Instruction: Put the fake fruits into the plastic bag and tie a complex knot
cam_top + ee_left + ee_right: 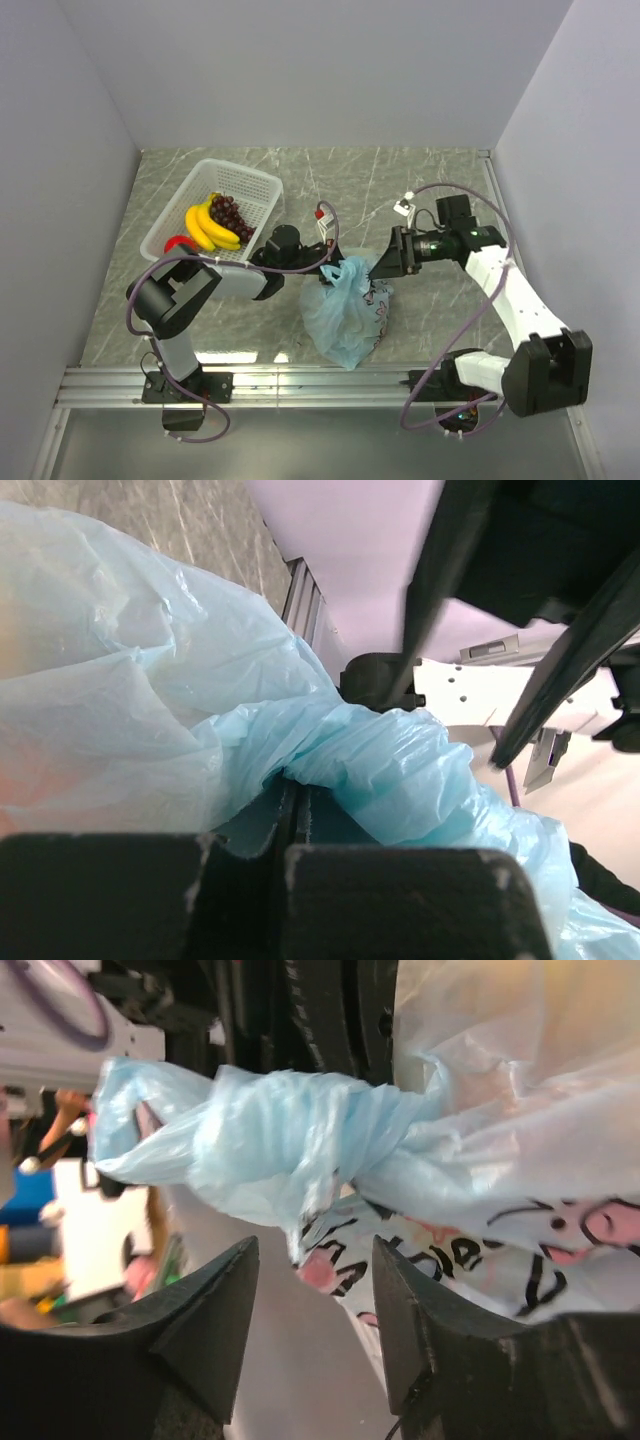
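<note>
The light-blue plastic bag lies on the table between my arms, bulging, with a dark print on its side. My left gripper is shut on a bunched handle of the bag at its top. My right gripper is open just right of the bag top. In the right wrist view its jaws stand apart below a twisted light-blue bunch of handle, not touching it. Yellow bananas, dark grapes and a red apple lie in the white basket.
The white latticed basket stands at the back left. The small white object behind my right gripper is its wrist camera. Walls close in on three sides, and a metal rail runs along the near edge.
</note>
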Tool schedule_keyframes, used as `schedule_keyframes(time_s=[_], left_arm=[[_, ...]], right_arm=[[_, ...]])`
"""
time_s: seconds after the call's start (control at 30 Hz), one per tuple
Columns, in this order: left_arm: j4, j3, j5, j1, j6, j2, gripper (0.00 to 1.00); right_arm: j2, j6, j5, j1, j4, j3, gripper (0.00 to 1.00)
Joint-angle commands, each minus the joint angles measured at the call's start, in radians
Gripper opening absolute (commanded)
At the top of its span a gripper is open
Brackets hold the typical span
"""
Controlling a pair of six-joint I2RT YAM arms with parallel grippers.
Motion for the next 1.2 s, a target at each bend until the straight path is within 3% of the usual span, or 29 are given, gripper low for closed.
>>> schedule_keyframes(time_s=[0.0, 0.13, 0.3, 0.47, 0.77, 0.9, 1.03, 1.17], left_arm=[[0.061, 0.014, 0.017, -0.001, -0.002, -0.040, 0.00], [0.068, 0.017, 0.021, -0.001, -0.001, -0.044, 0.00], [0.082, 0.022, 0.037, -0.003, -0.004, -0.040, 0.00], [0.105, 0.036, 0.052, -0.023, -0.013, -0.026, 0.00], [0.232, 0.071, 0.099, -0.053, -0.091, 0.048, 0.00], [0.226, 0.112, 0.090, -0.058, -0.080, 0.060, 0.00], [0.185, 0.148, 0.106, -0.033, -0.044, 0.030, 0.00], [0.027, 0.187, 0.129, 0.009, 0.092, -0.046, 0.00]], right_arm=[[-0.082, -0.051, 0.022, -0.039, -0.085, 0.040, 0.54], [-0.076, -0.044, 0.143, -0.035, -0.049, -0.010, 0.47], [-0.015, 0.031, 0.193, 0.008, 0.019, -0.041, 0.68], [0.016, 0.171, 0.147, 0.081, 0.163, -0.071, 0.73], [0.064, 0.477, 0.050, 0.146, 0.585, -0.170, 0.74], [0.059, 0.642, 0.024, 0.155, 0.871, -0.216, 0.74], [0.027, 0.795, 0.058, 0.174, 1.124, -0.239, 0.74], [0.002, 0.849, 0.067, 0.198, 1.228, -0.237, 0.73]])
